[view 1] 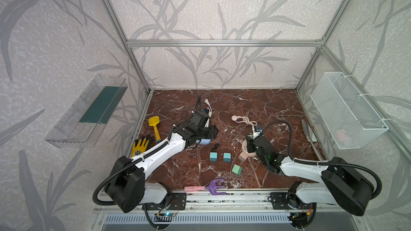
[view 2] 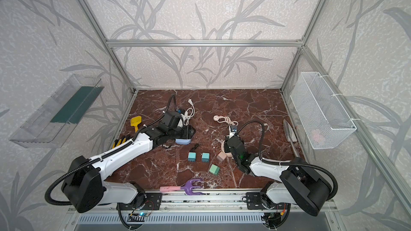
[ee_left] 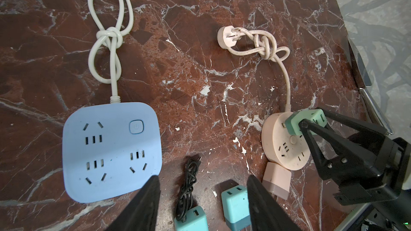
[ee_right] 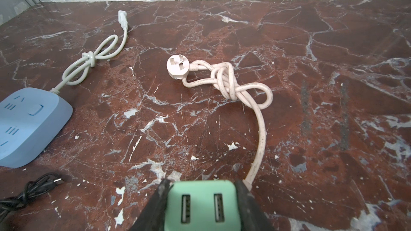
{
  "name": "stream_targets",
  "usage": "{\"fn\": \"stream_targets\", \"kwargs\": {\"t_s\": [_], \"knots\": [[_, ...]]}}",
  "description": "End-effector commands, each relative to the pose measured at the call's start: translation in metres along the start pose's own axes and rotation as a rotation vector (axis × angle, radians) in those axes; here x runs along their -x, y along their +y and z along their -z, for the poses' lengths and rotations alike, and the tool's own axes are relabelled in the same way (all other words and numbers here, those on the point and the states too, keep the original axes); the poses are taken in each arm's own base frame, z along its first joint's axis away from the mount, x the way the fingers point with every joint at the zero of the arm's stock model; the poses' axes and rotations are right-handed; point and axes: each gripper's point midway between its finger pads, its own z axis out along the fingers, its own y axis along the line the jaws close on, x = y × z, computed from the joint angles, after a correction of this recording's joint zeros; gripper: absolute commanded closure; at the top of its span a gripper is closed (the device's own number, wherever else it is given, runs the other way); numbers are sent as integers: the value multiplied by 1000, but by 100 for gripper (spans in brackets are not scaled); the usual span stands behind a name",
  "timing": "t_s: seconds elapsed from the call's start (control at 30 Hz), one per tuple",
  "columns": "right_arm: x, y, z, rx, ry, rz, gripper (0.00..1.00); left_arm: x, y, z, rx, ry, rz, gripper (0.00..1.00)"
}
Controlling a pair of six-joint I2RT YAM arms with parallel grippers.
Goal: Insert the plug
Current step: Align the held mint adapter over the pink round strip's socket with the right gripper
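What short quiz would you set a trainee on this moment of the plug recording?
1. True or false: the right hand grips a green charger that has two USB ports.
2. Which one is the green charger at? A. the blue square power strip. B. the pink round power strip. C. neither.
3. Fill in: the left hand stands open and holds ____.
Key: 1 true; 2 B; 3 nothing.
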Motion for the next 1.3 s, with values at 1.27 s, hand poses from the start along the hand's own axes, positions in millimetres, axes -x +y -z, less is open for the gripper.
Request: {"fn": "stream_targets", "kwargs": {"t_s": [1.27], "knots": [[-120, -11, -11, -174, 303, 78, 100, -14, 19, -6, 66, -15, 7, 39]]}}
